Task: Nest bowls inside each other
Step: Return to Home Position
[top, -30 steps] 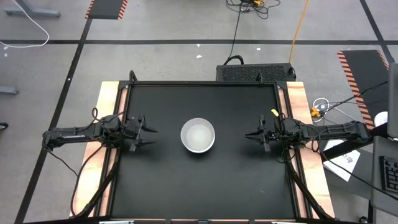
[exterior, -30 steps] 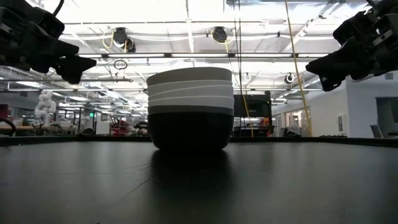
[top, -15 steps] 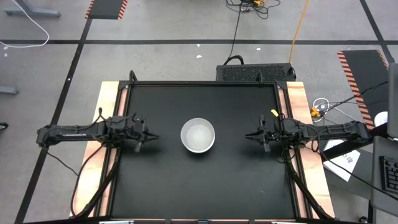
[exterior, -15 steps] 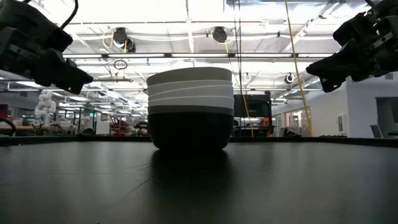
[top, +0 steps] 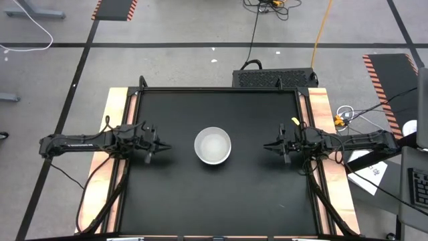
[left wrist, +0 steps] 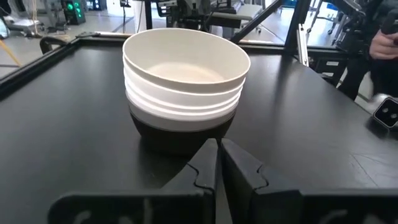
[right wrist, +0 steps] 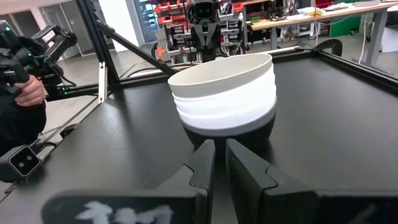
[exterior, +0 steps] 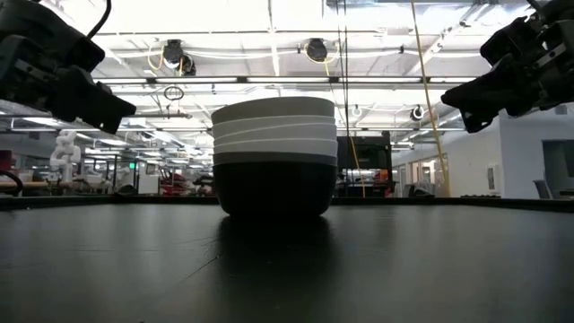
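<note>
1. The black table top (exterior: pixel 287 269) fills the near part of the low view, reaching back to the middle, where the task's things stand.
2. The bowls (top: pixel 212 145) stand upright at the table's middle as one nested stack, between the two grippers and apart from both.
3. In the low view the black bowl (exterior: pixel 273 190) sits lowest, on the table. A dark grey rim (exterior: pixel 274 158) shows just above it, and white rims (exterior: pixel 274 135) lie in close bands over that.
4. The top bowl (left wrist: pixel 185 56) is pale and faces upward.
5. The left gripper (top: pixel 162 146) hangs above the table to the stack's left, aimed at the stack. Its fingers (left wrist: pixel 205 168) are clenched together and grasp nothing.
6. The right gripper (top: pixel 266 146) hangs at about the same height on the stack's right, also aimed at it. Its fingers (right wrist: pixel 202 165) are drawn together with only a thin slit between them, and they grasp nothing.
7. Both arms reach in level from the sides, crossing the wooden side rails (top: pixel 115 107) that border the table.
8. Behind the table's far edge a black box (top: pixel 274 77) sits on the floor, and a yellow cable (top: pixel 324 27) trails away from it.
9. Off the table's edge, the right wrist view shows a person's hand (right wrist: pixel 28 92) above a dark sleeve.
</note>
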Controlling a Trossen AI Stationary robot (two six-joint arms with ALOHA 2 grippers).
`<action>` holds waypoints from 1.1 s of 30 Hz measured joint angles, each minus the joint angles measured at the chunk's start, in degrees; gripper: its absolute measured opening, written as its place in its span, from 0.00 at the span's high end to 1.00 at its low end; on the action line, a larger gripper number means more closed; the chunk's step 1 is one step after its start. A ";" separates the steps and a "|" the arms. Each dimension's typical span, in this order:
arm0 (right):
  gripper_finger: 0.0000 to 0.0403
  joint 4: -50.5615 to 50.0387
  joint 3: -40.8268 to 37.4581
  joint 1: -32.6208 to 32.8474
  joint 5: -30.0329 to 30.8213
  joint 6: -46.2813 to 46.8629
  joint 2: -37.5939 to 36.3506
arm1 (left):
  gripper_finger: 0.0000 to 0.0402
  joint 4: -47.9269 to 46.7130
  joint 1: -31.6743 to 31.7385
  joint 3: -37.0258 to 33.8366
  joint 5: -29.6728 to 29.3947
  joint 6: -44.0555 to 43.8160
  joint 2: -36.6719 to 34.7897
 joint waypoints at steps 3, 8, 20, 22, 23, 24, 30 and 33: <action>0.92 -0.06 0.00 -0.01 0.01 0.14 0.02 | 0.94 0.84 0.01 0.00 -0.05 1.21 0.00; 0.92 -0.08 0.00 -0.01 0.01 0.14 0.02 | 0.94 1.26 0.00 0.00 -1.49 -0.37 0.00; 0.92 -0.57 0.00 -0.01 0.01 -0.64 0.02 | 0.94 2.08 0.01 -0.02 -1.58 -2.85 0.04; 0.92 -0.98 0.00 -0.01 0.01 -0.60 0.00 | 0.94 2.18 -0.01 -0.02 -1.53 -2.87 0.00; 0.92 -1.52 0.00 -0.01 0.01 -0.58 0.00 | 0.94 2.27 0.01 -0.02 -1.53 -2.87 0.00; 0.92 -1.92 0.00 -0.01 0.01 -0.58 0.04 | 0.94 2.19 0.01 -0.02 -1.53 -2.89 0.00; 0.92 -3.44 0.00 -0.01 -0.01 -0.69 0.03 | 0.94 2.27 0.01 -0.02 -1.53 -2.89 0.00; 0.92 -3.14 0.00 -0.01 -0.01 -0.69 0.02 | 0.94 2.27 0.01 -0.02 -1.53 -2.89 0.00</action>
